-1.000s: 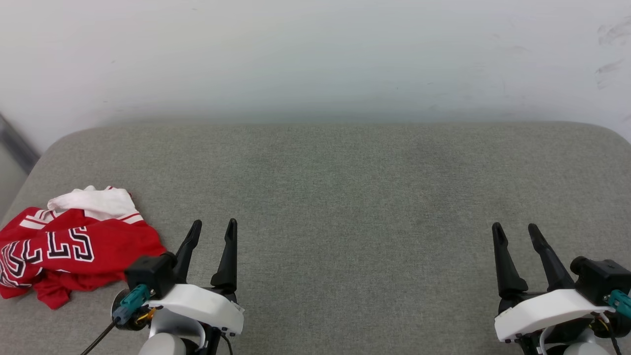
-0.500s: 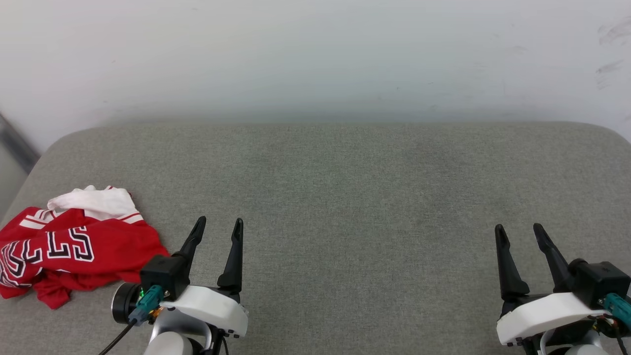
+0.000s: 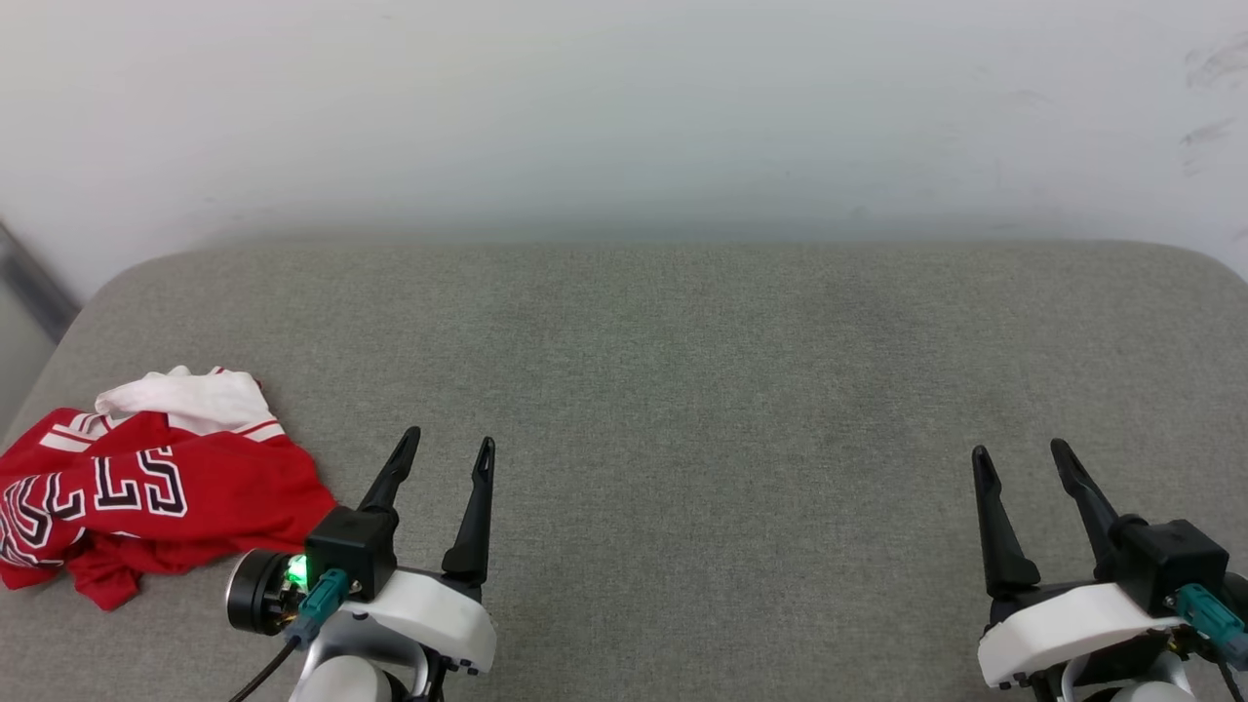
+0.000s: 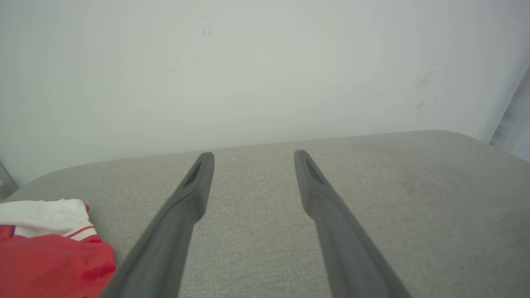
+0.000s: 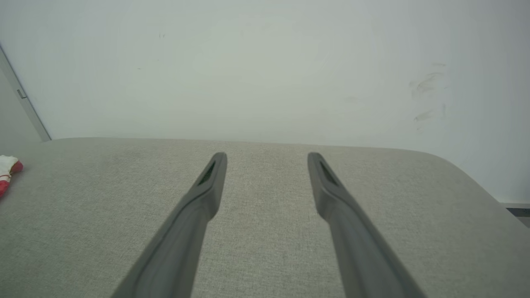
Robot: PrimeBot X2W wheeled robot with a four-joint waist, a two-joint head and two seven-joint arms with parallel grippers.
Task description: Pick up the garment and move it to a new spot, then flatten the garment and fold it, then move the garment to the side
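garment [image 3: 229, 492] | crumpled heap | long axis left-right | lettering [image 3: 127, 486] upright

left gripper [image 3: 449, 439] shifted right, farther from the garment [image 3: 146, 487], green wrist light [image 3: 295, 571] now showing

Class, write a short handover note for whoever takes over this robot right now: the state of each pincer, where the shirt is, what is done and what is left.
Left pincer: open, empty, just right of the garment.
Right pincer: open, empty, over the right end of the grey padded surface.
The garment: a crumpled heap at the surface's left edge, some lettering showing.
Done: nothing yet; it is not picked up.
Left: pick it up, move it to a new spot, flatten, fold, move it aside.
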